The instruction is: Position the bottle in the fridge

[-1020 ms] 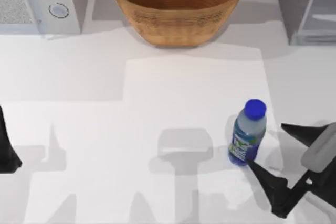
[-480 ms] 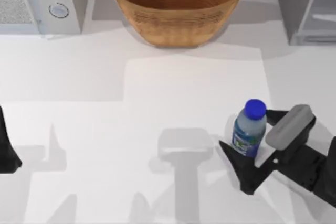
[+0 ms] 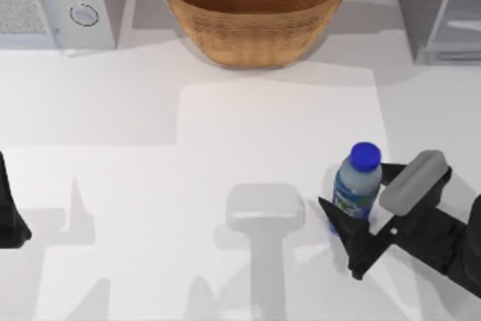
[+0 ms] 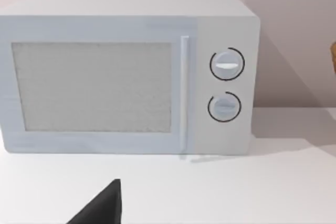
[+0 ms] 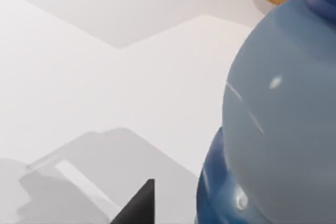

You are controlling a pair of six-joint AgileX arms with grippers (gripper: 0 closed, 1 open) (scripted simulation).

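The bottle (image 3: 356,186), clear with a blue cap and a blue-green label, stands upright on the white table at the right of the top view. My right gripper (image 3: 353,187) is open and straddles it, one black finger on each side of the bottle's lower body. In the right wrist view the bottle (image 5: 278,119) looms very close, and a small gap separates it from one dark fingertip (image 5: 137,205). The fridge (image 3: 440,13), grey with a pale translucent door panel, stands at the table's far right corner.
A large woven basket (image 3: 254,5) sits at the back centre. A white-grey microwave (image 3: 52,1), also facing the left wrist camera (image 4: 126,72), stands at the back left. My left gripper (image 3: 7,216) is parked at the left edge.
My right gripper moved left and away from the front edge until its fingers came around the bottle, and it has narrowed slightly since. The bottle and the left arm have not moved.
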